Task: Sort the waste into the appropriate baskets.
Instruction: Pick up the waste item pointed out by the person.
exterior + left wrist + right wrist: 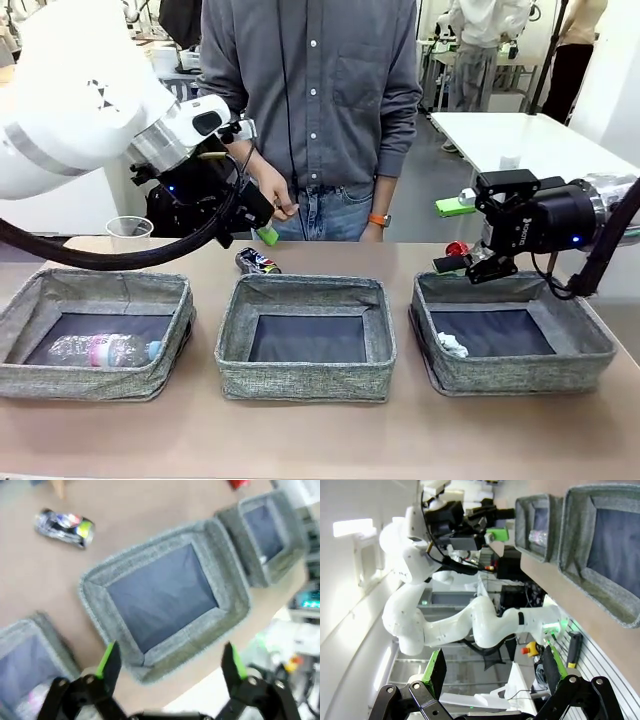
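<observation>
Since both hands are wide open w/ nothing between the fingers, neither is carrying any waste right now. The left hand (170, 662) hangs above the middle basket (235, 597), tilted down at it. The dark patterned can (65, 526) lies on the desk (150, 510) just beyond that basket's far wall, prob. why the arm is there, as it looks like the nearest loose piece. The right hand (468, 268) sits high over the far-left corner of the right basket (585, 335), wrist rolled sideways. The crushed red can (456, 248) is on the desk just behind that corner, well below the fingertips. The clear plastic cup (130, 232) stands upright behind the left basket (95, 290), apart from either hand.

Contents: left basket has the clear plastic bottle (105, 349) lying on its side, pink label showing. Middle basket is bare, dark bottom on view. Right basket holds the white paper wad (452, 345) near its front-left corner. So by the layout, 2 items are sorted & 3 are out on the desk: both cans + the cup. The middle basket is likely meant for the cans, given plastic lies left and paper right
</observation>
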Available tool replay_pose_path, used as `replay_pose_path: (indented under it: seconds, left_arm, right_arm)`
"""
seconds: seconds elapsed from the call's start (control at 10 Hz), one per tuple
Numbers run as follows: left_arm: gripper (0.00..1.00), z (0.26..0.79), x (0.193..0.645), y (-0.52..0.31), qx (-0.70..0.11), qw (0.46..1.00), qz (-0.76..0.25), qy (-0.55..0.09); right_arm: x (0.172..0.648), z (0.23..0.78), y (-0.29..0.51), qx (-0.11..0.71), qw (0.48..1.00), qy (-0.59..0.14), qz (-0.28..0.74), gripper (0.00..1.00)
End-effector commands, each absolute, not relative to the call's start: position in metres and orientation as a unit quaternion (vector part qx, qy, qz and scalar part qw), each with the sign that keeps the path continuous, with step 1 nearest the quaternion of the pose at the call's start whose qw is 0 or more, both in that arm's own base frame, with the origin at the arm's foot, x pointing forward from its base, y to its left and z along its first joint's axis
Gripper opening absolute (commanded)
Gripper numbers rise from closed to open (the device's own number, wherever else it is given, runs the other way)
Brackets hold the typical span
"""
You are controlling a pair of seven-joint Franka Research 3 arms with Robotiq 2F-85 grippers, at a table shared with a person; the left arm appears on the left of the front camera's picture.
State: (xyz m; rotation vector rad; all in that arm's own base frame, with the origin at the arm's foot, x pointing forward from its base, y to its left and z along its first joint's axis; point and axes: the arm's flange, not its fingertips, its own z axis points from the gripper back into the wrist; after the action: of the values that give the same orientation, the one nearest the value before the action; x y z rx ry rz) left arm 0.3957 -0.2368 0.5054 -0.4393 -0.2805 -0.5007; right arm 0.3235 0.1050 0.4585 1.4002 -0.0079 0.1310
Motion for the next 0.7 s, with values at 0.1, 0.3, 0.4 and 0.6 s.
replay_pose_path:
  seconds: [0.1,0.3,0.4,0.6]
  left_arm:
    - [1.00,0.510,0.467,-0.243,-0.105,0.852,-0.501,-0.111]
    - [1.00,0.512,0.500,-0.238,-0.097,0.779,-0.609,-0.112]
    - [1.00,0.511,0.510,-0.236,-0.103,0.763,-0.628,-0.108]
    - [1.00,0.500,0.513,-0.246,-0.106,0.731,-0.662,-0.129]
  right_arm:
    - [0.324,0.463,0.107,0.654,0.755,-0.002,0.053,1.00]
    - [0.324,0.463,0.107,0.654,0.755,-0.002,0.053,1.00]
    - [0.324,0.463,0.107,0.654,0.755,-0.002,0.053,1.00]
    - [0.324,0.463,0.107,0.654,0.755,-0.002,0.053,1.00]
